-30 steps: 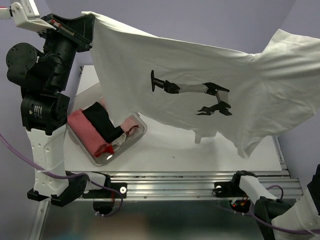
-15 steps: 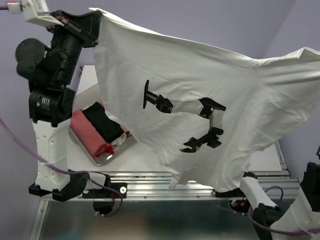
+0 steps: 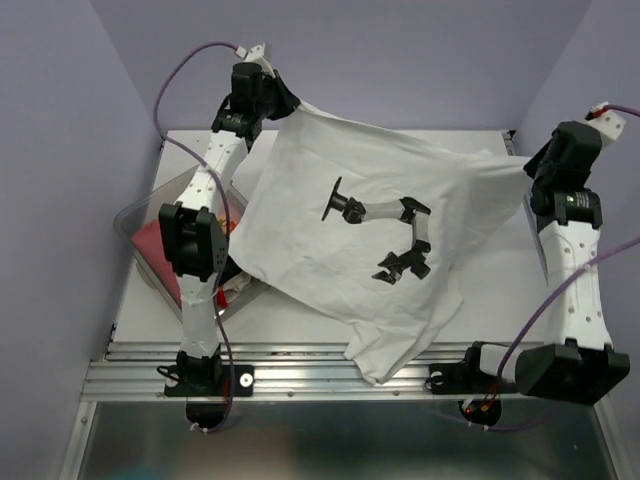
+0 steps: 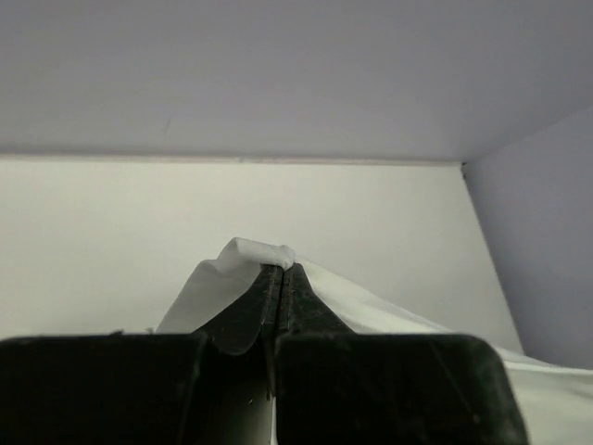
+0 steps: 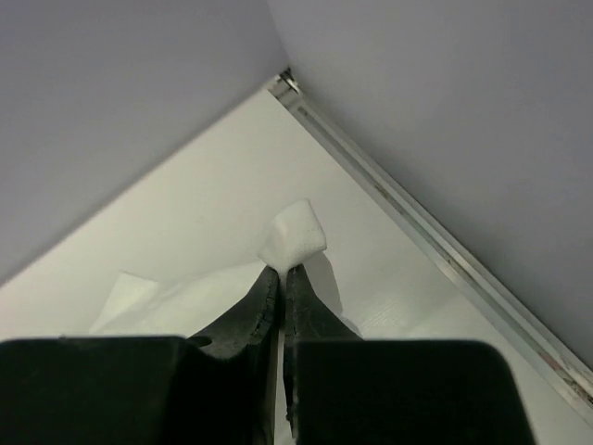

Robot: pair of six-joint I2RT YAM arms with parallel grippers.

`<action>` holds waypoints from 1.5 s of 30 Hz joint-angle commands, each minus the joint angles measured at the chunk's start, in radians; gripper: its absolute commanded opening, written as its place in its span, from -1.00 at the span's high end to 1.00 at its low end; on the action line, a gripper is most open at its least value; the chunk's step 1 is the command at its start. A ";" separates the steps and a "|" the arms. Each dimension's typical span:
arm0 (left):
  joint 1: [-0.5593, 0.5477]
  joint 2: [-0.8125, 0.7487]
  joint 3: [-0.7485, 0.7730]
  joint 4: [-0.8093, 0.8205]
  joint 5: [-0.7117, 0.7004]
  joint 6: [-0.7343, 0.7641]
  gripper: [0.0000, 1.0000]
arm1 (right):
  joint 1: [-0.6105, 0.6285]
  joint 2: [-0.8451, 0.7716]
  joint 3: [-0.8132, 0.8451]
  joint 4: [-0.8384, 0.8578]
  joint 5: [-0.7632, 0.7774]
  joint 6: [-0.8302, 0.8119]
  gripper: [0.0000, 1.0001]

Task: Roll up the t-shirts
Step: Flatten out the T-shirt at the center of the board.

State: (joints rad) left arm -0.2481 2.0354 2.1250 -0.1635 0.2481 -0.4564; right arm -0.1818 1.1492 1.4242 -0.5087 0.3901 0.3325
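A white t-shirt [image 3: 300,210] with a black robot-arm print is held spread in the air above the table, its near hem hanging by the front rail. My left gripper [image 3: 287,102] is shut on its far left corner, and the left wrist view shows a cloth tuft [image 4: 257,252] pinched at the closed tips [image 4: 280,269]. My right gripper [image 3: 528,166] is shut on the far right corner, with a small cloth fold [image 5: 295,232] poking past the closed tips [image 5: 283,270]. A salmon-pink t-shirt [image 3: 148,245] lies in the tub, largely hidden.
A clear plastic tub [image 3: 133,212] stands at the left edge of the table [image 3: 300,315], partly behind the left arm. A metal rail [image 3: 330,362] runs along the near edge. Purple walls close in at the back and on both sides.
Both arms have swung away from the camera to the far side of the table. The white t-shirt, held up high before, has come down and now hangs in the air above the table.
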 commanded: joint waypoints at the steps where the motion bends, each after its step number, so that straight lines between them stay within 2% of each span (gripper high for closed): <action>1: 0.000 0.161 0.147 0.079 0.034 0.021 1.00 | -0.001 0.131 -0.059 0.194 0.066 -0.015 0.99; 3: -0.002 0.288 0.239 0.081 0.037 0.030 1.00 | -0.001 0.222 -0.067 0.252 0.079 -0.023 0.99; 4: -0.002 0.324 0.266 0.084 0.042 0.033 1.00 | -0.001 0.322 -0.053 0.262 0.095 -0.029 0.99; 6: -0.005 0.386 0.337 0.094 0.045 0.045 1.00 | -0.001 0.410 -0.036 0.301 0.113 -0.033 0.99; 7: -0.003 0.431 0.348 0.105 0.049 0.047 1.00 | -0.001 0.488 -0.030 0.314 0.127 -0.041 0.99; 14: -0.010 0.523 0.357 0.263 0.039 0.050 1.00 | -0.001 0.717 0.094 0.378 0.180 -0.056 0.99; 19: -0.026 0.574 0.378 0.331 0.010 0.059 1.00 | -0.021 0.773 0.162 0.397 0.222 -0.081 0.99; 26: -0.059 0.588 0.411 0.371 -0.012 0.039 1.00 | -0.050 0.774 0.168 0.415 0.263 -0.110 0.99; 35: -0.100 0.586 0.421 0.409 -0.047 -0.002 1.00 | -0.070 0.776 0.179 0.437 0.237 -0.112 0.99; 45: -0.094 0.617 0.421 0.435 -0.081 -0.001 1.00 | -0.079 0.828 0.246 0.450 0.211 -0.133 0.99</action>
State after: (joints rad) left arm -0.3538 2.6385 2.4821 0.1978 0.1955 -0.4576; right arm -0.2497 1.9591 1.6089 -0.1379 0.5911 0.2188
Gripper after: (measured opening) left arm 0.073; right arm 0.045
